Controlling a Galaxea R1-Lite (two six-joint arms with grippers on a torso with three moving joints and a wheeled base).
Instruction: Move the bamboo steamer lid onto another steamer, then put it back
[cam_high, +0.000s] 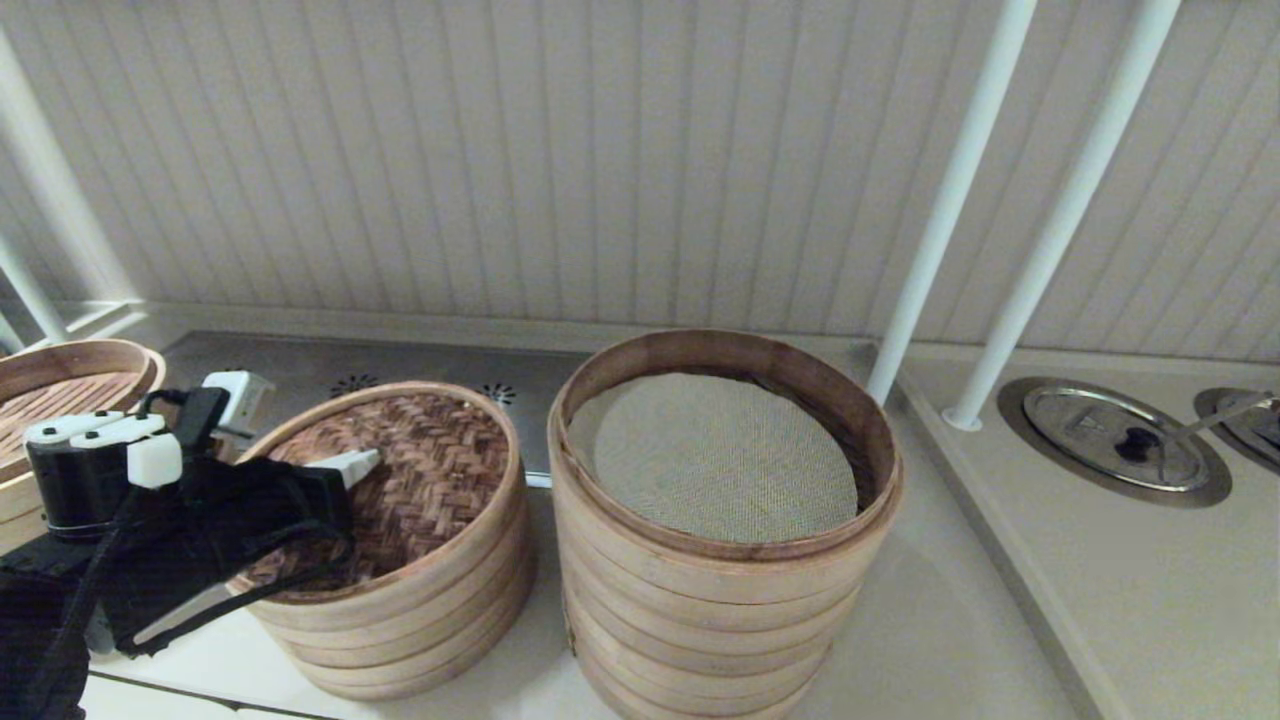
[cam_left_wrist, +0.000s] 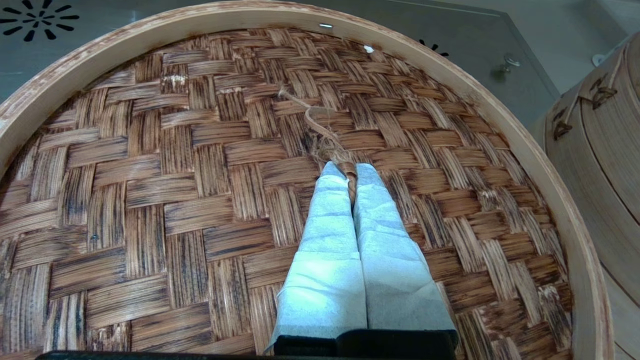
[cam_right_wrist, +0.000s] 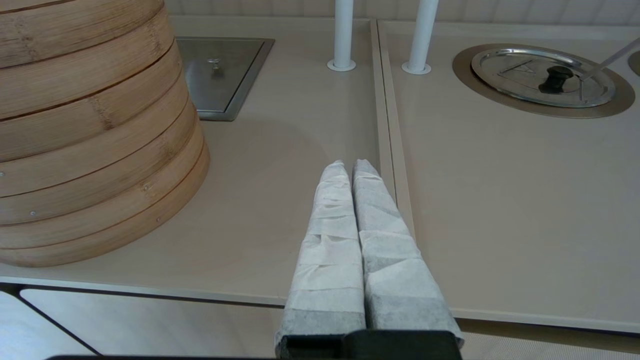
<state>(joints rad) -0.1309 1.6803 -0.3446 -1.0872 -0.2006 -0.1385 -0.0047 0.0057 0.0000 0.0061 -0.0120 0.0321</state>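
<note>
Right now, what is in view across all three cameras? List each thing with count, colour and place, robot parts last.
bamboo steamer lid: one, dark brown woven top, pale rim, on the short stack at left-centre.
twine loop: one, brown, at the lid's centre.
another steamer: one tall stack, pale rings, beige mesh liner, centre.
slatted steamer: one, pale brown, far left.
white poles: two, behind the tall stack to the right.
round metal covers: two, silver, set in the counter at right.
counter: one, beige.
left gripper: white-wrapped fingers shut on the twine loop.
right gripper: white-wrapped fingers shut, empty, above the counter.
</note>
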